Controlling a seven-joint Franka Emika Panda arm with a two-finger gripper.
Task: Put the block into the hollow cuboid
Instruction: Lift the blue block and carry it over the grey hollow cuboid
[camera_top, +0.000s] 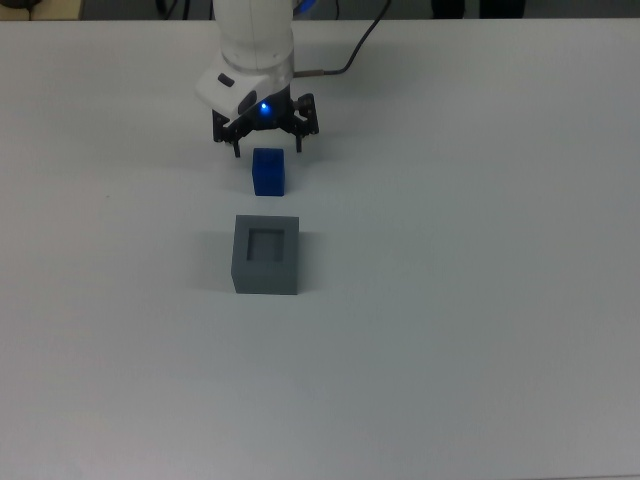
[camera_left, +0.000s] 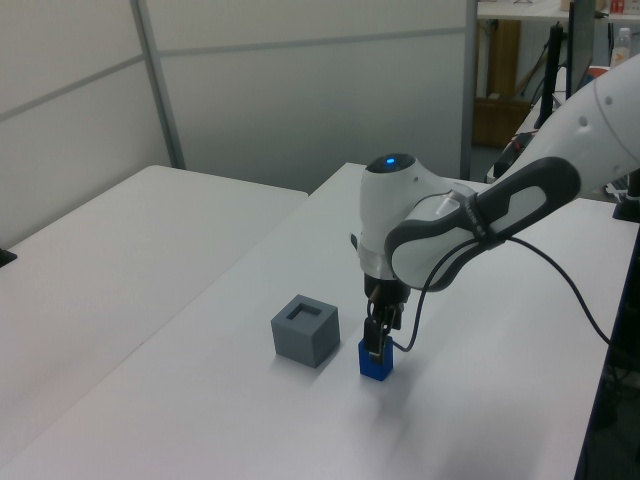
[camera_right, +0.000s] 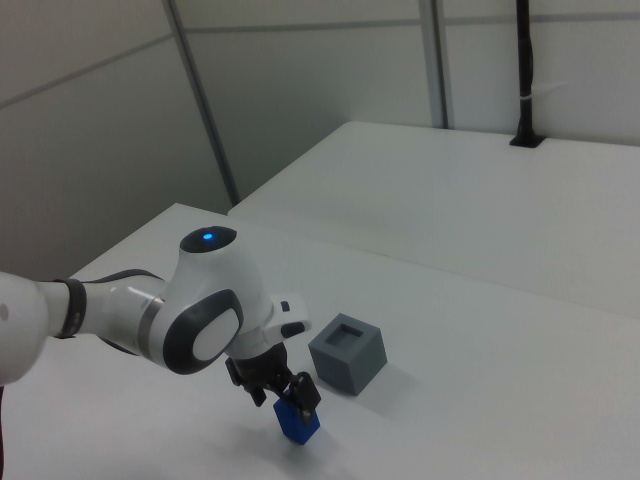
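The block (camera_top: 268, 175), a small bright blue cube, stands on the white table (camera_top: 470, 300) just above the hollow cuboid (camera_top: 266, 268) in the top view. The hollow cuboid is a grey box with an empty square recess in its top. My gripper (camera_top: 267, 150) is open and low over the block, one finger on each side of its upper part. In the left view the gripper (camera_left: 377, 343) hides the block's (camera_left: 378, 368) top, with the cuboid (camera_left: 305, 335) to the left view's left. In the right view the block (camera_right: 298, 426) sits under the gripper (camera_right: 296, 396), beside the cuboid (camera_right: 347, 355).
A black cable (camera_top: 345, 62) runs from the arm toward the table's far edge in the top view. A second white table (camera_left: 110, 250) adjoins on the left view's left. A black post (camera_right: 524, 70) stands on the far table in the right view.
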